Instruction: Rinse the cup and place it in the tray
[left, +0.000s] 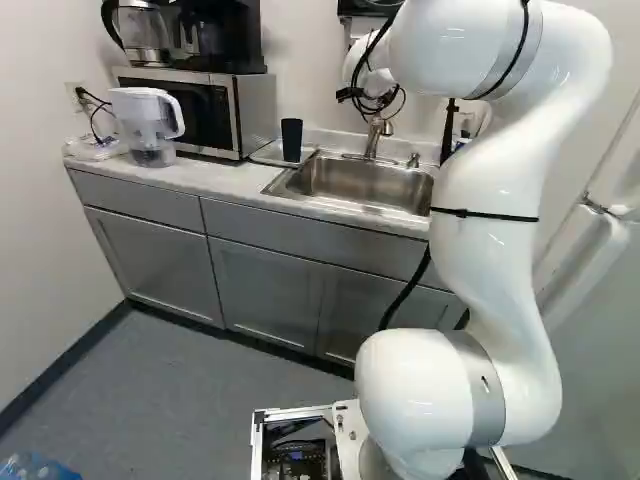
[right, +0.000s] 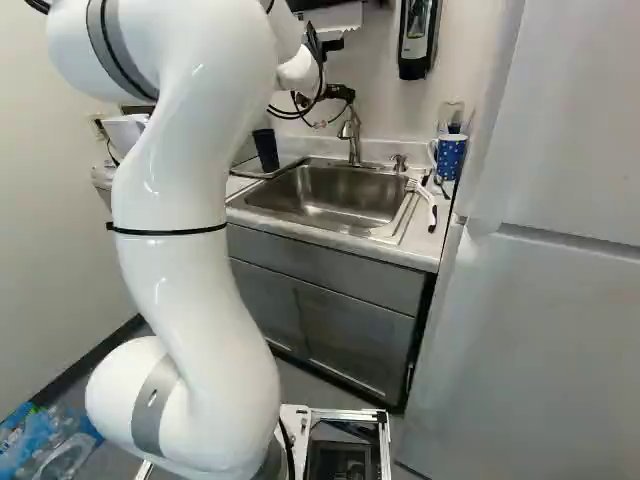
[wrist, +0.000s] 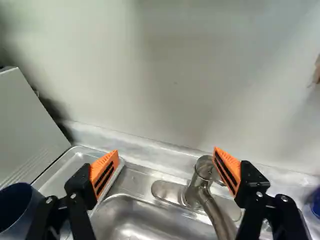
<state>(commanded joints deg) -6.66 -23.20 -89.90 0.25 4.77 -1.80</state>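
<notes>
The black gripper (right: 340, 92) is above the back of the sink in the right base view; its fingertips are hidden there. In the wrist view the gripper (wrist: 166, 154) stands open, nothing between its orange pads. The faucet (wrist: 205, 185) is below, nearer one finger. A dark cup (wrist: 17, 207) stands upright, mouth up, outside the opposite finger. It also shows left of the sink as a dark cup (left: 291, 139). Its base appears on or against the shallow metal tray (wrist: 75, 161); exact contact cannot be told. The metal sink (left: 365, 183) lies in the counter.
A microwave (left: 205, 110) and a water pitcher (left: 148, 125) stand left of the cup. Right of the sink are a blue dotted mug (right: 450, 157) and a white-handled brush (right: 425, 197). A tall white fridge (right: 530, 300) flanks the counter; a dispenser (right: 418, 35) hangs above.
</notes>
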